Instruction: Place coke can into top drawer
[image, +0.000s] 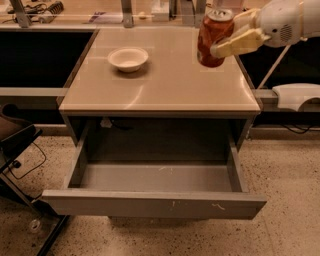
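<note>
Beige counter (160, 90) carries a white bowl (128, 58) at its left, well apart from the gripper (223, 39) at upper right. Its jaws clench the coke can (210, 31), red with a silver top, held above the counter. Below, the grey top drawer (155, 202) stands pulled out, its floor showing.

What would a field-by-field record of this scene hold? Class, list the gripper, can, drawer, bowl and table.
gripper: upper right, jaws closed on the coke can
coke can: red, silver top, apparently lifted off the table, over its right side
top drawer: pulled open below the tabletop
white bowl: on the table, left rear, apart from the can
table: beige top
</note>
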